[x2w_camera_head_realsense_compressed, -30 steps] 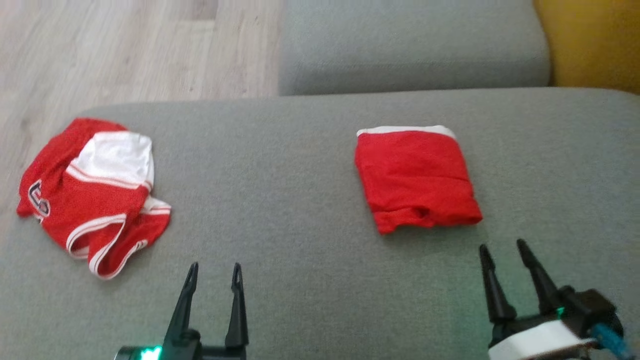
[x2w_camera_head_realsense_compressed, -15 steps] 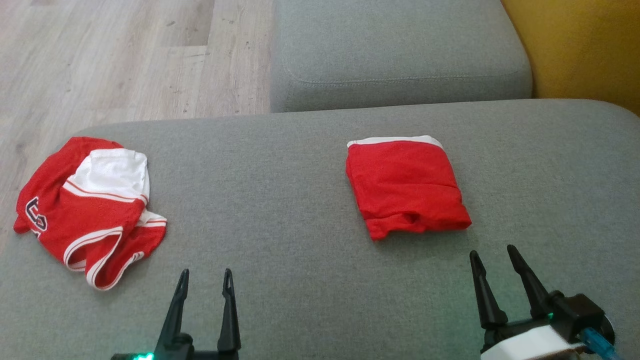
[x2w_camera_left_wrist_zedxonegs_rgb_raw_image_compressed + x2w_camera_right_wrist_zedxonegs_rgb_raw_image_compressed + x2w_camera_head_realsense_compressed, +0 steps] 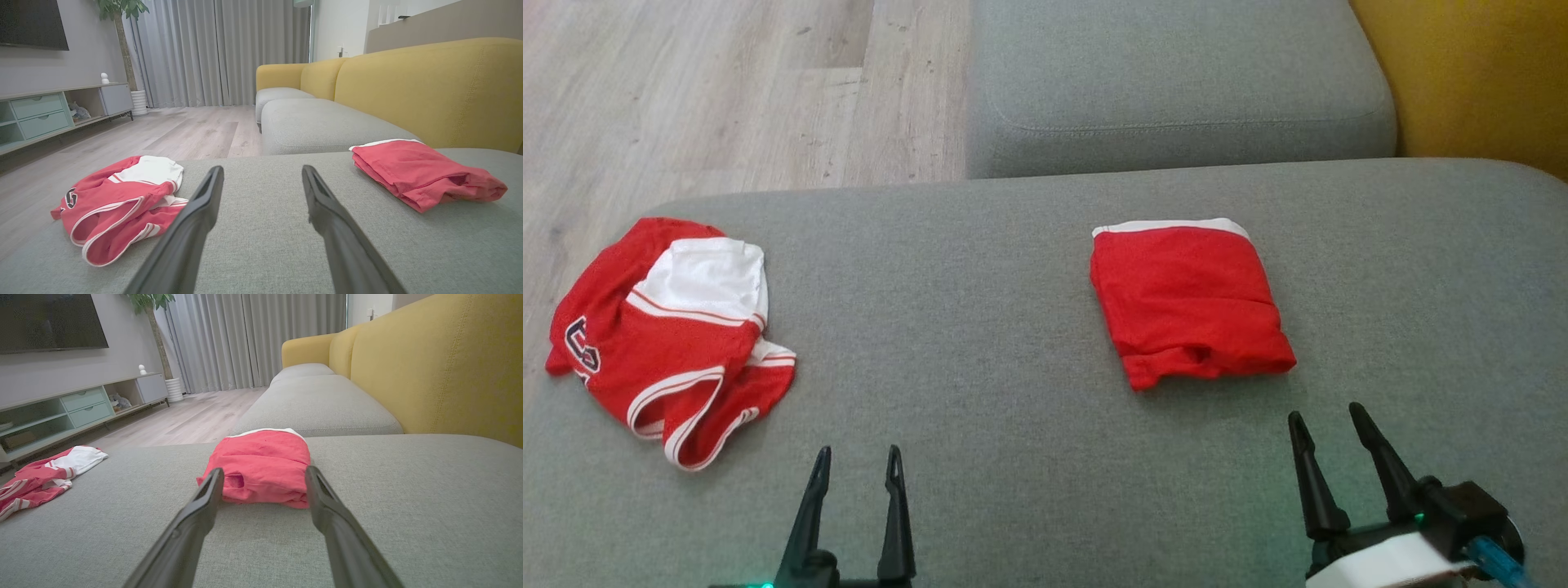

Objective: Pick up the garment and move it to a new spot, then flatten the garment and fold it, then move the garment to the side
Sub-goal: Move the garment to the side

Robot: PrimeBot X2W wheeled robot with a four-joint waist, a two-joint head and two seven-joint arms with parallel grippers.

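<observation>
Folded red garment [image 3: 1188,302] lies flat right of centre on grey cushion [image 3: 1013,327], judged 1 cycle done; crumpled red-and-white garment [image 3: 666,335] at its left edge awaits pick, flatten, fold, shift; left gripper [image 3: 858,451] and right gripper [image 3: 1325,411] hover empty, fingers spread.

We read part of the emblem [image 3: 582,347] on the crumpled jersey [image 3: 678,351], folds hiding the rest; the left gripper [image 3: 858,452] is cut off below; shelf items [image 3: 119,401] too small to tell

folded garment [image 3: 1188,300] red, white edge; crumpled jersey [image 3: 670,339] red-white striped; cushion [image 3: 980,343] grey
</observation>
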